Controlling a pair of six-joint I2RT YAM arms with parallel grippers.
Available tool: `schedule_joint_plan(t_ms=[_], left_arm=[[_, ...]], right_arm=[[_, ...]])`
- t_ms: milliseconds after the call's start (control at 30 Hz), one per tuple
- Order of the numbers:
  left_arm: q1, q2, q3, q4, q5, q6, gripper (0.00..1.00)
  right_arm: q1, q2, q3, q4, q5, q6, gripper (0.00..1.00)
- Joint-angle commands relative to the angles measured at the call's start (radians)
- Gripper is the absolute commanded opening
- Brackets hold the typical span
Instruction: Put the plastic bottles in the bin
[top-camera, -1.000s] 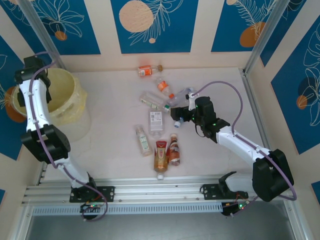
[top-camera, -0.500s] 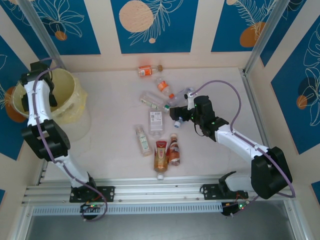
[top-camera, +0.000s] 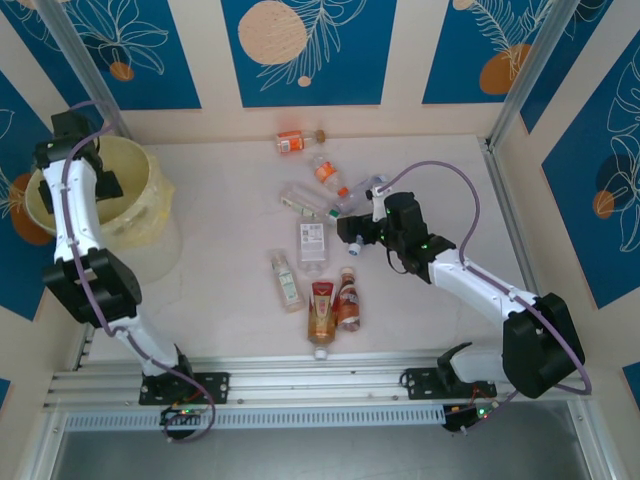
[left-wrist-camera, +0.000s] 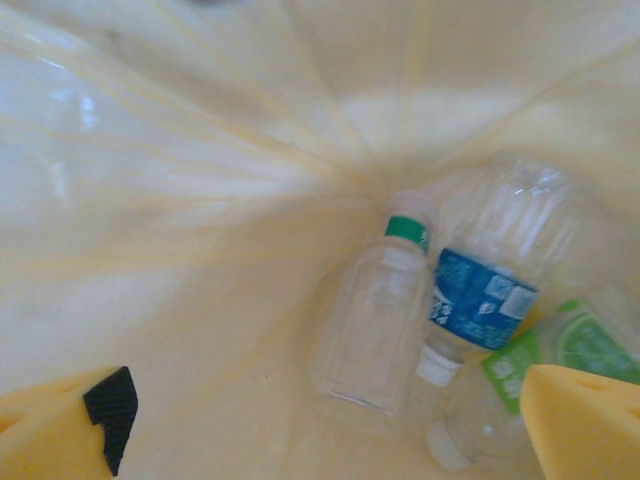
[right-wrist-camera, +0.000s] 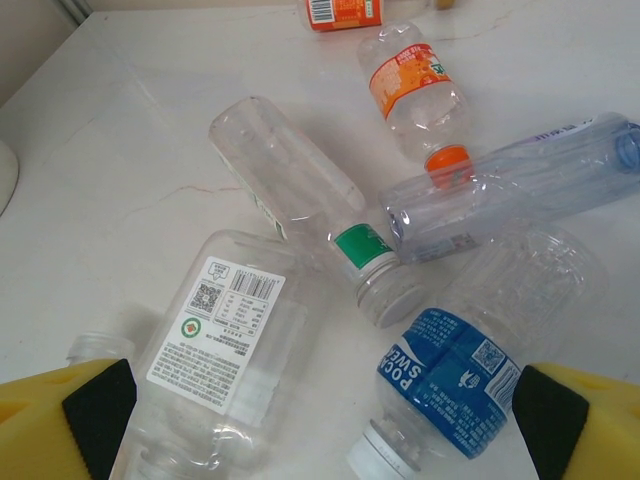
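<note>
Left pincer (left-wrist-camera: 325, 405) apart above bin (left-wrist-camera: 200, 150), three plastic bottles (left-wrist-camera: 470, 300) inside, right pincer (right-wrist-camera: 322, 405) apart too

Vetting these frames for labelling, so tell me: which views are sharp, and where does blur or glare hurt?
Top external: evenly lit and sharp, no harsh shadows or glare on the table. Left wrist: hazy, the bottles in the bin soft-edged, pale glare on the liner. Right wrist: crisp, the barcode on the white-labelled bottle distinct, the yellow pads at the bottom corners soft.
</note>
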Motion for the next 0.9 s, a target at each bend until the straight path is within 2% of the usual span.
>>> schedule_joint_plan(t_ms=[0, 200, 300, 433, 500, 567, 733, 867], left_arm=[[-0.038, -0.096, 0.028, 0.043, 0.081, -0.015, 1.00], [-0.141, -0.264, -0.061, 0.201, 0.121, -0.039, 1.00], [-0.203, -0.353, -0.130, 0.302, 0.193, -0.057, 1.00], [-0.277, -0.452, -0.223, 0.419, 0.364, -0.114, 1.00], [-0.321, -0.488, -0.256, 0.449, 0.458, -0.143, 1.00], [-0.356, -0.530, -0.315, 0.501, 0.591, -0.171, 1.00], [-0.396, -0.621, -0.482, 0.667, 0.905, -0.269, 1.00], [-0.432, -0.660, -0.608, 0.796, 1.076, -0.355, 1.00]], right_arm=[[0.030, -0.001, 0.012, -0.033, 0.051, 0.064, 0.99], [0.109, -0.004, 0.037, -0.161, 0.131, 0.174, 0.98], [0.150, -0.005, 0.056, -0.221, 0.172, 0.203, 0.98], [0.206, -0.004, 0.080, -0.301, 0.243, 0.283, 0.97], [0.237, 0.001, 0.089, -0.348, 0.286, 0.352, 0.93], [0.270, 0.012, 0.104, -0.402, 0.318, 0.420, 0.91], [0.331, 0.075, 0.172, -0.556, 0.307, 0.540, 0.89], [0.398, 0.157, 0.262, -0.692, 0.322, 0.596, 0.87]])
